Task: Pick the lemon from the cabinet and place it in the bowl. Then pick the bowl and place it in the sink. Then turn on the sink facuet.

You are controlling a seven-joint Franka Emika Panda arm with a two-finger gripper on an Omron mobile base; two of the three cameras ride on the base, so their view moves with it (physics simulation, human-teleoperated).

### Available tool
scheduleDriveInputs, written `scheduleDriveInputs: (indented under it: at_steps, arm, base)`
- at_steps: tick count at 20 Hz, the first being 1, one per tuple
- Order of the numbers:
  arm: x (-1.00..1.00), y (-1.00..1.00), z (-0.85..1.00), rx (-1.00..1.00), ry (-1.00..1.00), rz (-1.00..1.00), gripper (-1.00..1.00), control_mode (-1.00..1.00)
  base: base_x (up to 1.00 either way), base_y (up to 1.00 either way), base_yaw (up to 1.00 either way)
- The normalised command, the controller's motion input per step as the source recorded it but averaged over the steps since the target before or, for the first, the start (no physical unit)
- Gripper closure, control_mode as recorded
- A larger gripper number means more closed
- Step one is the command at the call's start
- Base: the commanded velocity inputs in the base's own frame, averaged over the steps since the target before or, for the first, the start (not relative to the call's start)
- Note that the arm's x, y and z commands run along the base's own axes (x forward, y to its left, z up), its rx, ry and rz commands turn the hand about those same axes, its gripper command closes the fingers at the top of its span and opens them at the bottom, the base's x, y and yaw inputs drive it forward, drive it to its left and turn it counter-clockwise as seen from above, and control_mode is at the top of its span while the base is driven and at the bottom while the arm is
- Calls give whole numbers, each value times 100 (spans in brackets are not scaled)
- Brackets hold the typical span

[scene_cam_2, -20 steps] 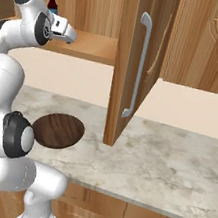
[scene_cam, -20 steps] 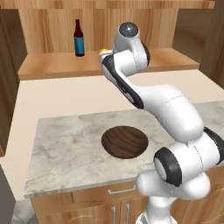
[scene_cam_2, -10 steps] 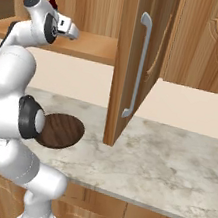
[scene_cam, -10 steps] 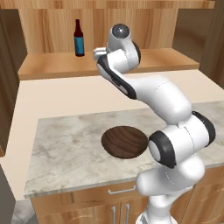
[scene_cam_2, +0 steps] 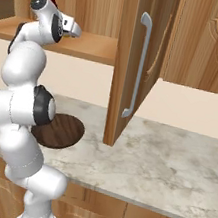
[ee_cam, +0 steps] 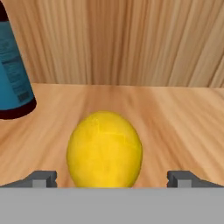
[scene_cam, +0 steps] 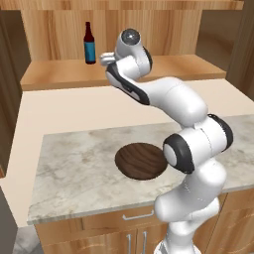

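Observation:
The yellow lemon (ee_cam: 105, 148) lies on the honey-wood shelf of the cabinet (ee_cam: 175, 113), right in front of the hand. My gripper (ee_cam: 113, 179) is open, with one fingertip (ee_cam: 43, 178) on each side of the lemon and a gap between each tip and the fruit. In the left base view the arm reaches up to the cabinet shelf (scene_cam: 59, 74), its hand (scene_cam: 106, 58) just right of the bottle. The dark wooden bowl (scene_cam: 141, 159) sits on the marbled counter below, seen also as the bowl (scene_cam_2: 61, 130) beside the arm's base. The sink and the sink facuet are out of view.
A blue-labelled brown bottle (scene_cam: 89, 43) stands on the shelf, close to the left of the lemon as the bottle (ee_cam: 13, 74). An open cabinet door (scene_cam_2: 129, 64) with a metal handle hangs over the counter (scene_cam_2: 171, 168) to the right. Drawer fronts (scene_cam: 99, 223) run below the counter.
The hand has slid forward into the cabinet toward the lemon, and the arm's upper links have swung round. Bowl and bottle have not moved; the fingers stay wide.

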Motion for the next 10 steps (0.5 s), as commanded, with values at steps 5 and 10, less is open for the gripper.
scheduleDriveInputs:
  at_steps: [5, 10]
  arm:
    - [35, 12, 0, 0, 0, 5, -100, -100]
    - [15, 2, 0, 0, 0, 1, 100, -100]
  base:
    - [0, 0, 0]
    - [0, 0, 0]
